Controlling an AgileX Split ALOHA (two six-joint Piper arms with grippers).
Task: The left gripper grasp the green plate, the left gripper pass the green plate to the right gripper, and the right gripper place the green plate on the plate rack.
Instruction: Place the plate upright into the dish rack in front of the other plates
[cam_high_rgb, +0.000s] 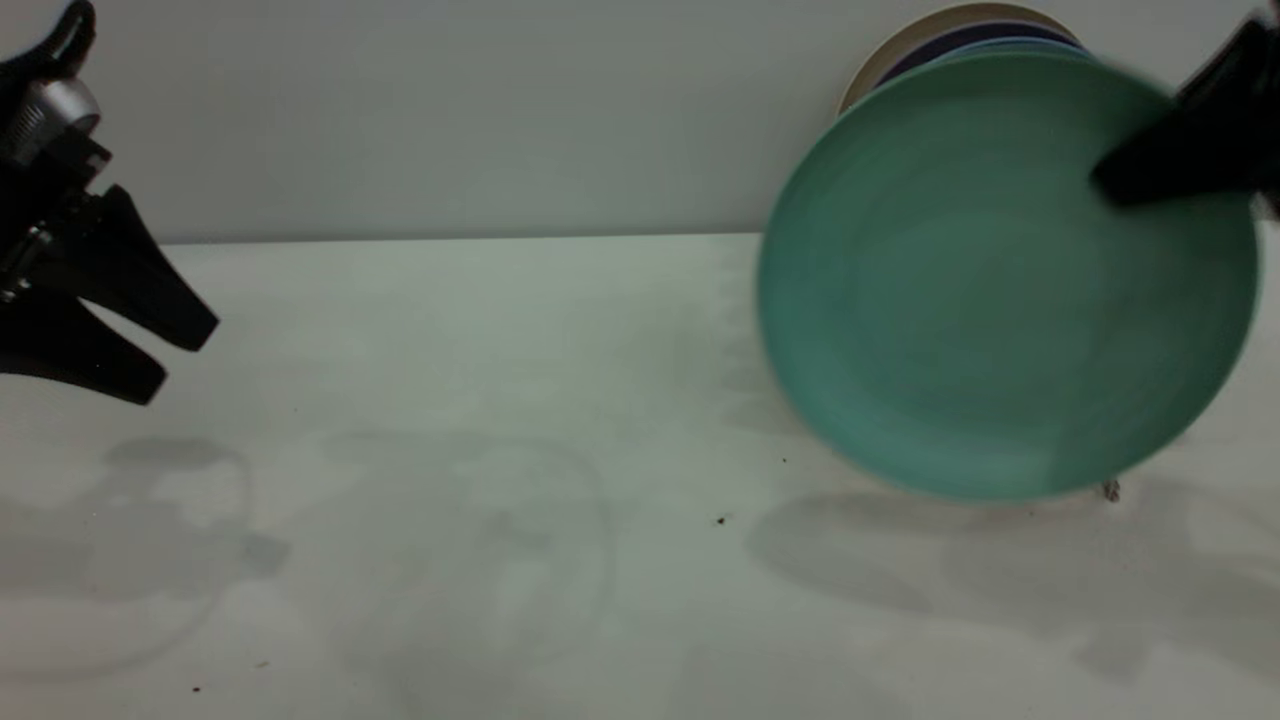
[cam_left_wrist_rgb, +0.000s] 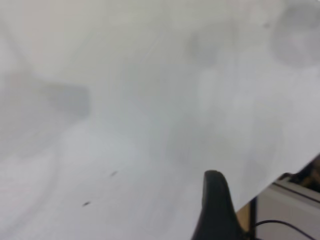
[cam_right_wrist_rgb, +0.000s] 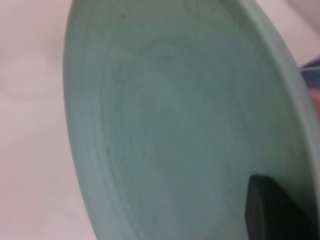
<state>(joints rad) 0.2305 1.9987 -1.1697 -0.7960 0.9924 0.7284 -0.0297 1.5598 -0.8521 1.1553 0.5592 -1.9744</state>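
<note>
The green plate stands nearly upright at the right of the table, its face toward the exterior camera, its lower edge just above the tabletop. My right gripper is shut on the plate's upper right rim; one black finger lies on the plate's face in the right wrist view. My left gripper is open and empty at the far left, above the table. One of its fingers shows over the bare tabletop. The plate rack is hidden behind the green plate.
Other plates, a cream one and a dark blue one, stand upright right behind the green plate against the back wall. The table's edge shows in the left wrist view, with a box and cable beyond it.
</note>
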